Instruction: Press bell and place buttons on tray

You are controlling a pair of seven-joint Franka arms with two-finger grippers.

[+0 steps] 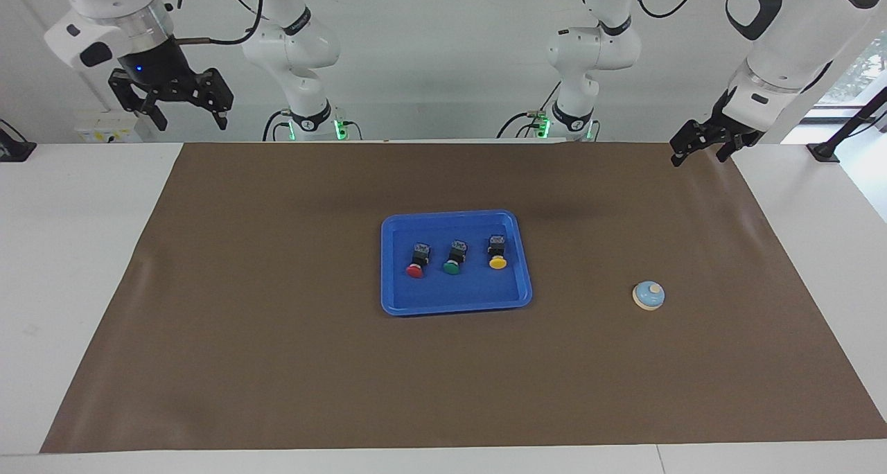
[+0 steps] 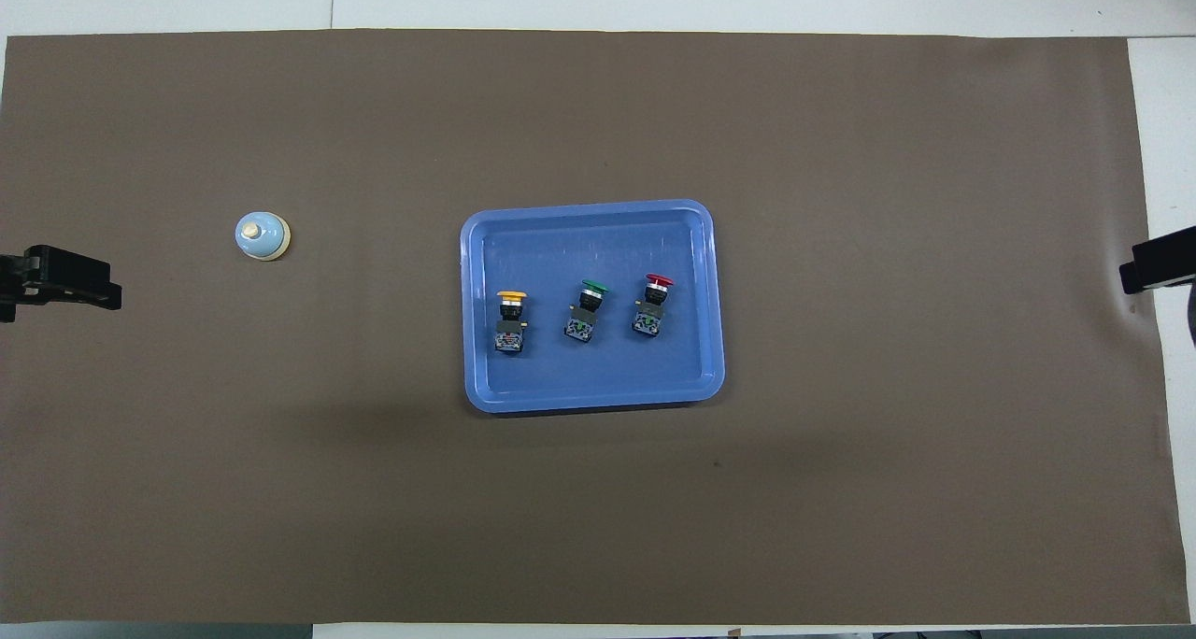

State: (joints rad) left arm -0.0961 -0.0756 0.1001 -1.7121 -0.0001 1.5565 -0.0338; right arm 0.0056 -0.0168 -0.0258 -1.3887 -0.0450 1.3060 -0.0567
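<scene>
All three buttons are lying in the blue tray (image 1: 521, 280), so the placing step looks finished and, judging by the layout, little remains beyond parking the arms; whether the bell (image 1: 648, 295) was pressed cannot be told. The right gripper (image 1: 183, 108) is hanging empty with fingers spread wide, raised over the table's edge at its own end, well apart from the tray. The left gripper (image 1: 701, 145) is waiting, open and empty, over the middle of the mat's short end, with the bell standing a short way inward, toward the tray. The red button (image 1: 416, 262), green button (image 1: 453, 258) and yellow button (image 1: 497, 253) are lying in a row, caps pointing away from the robots.
</scene>
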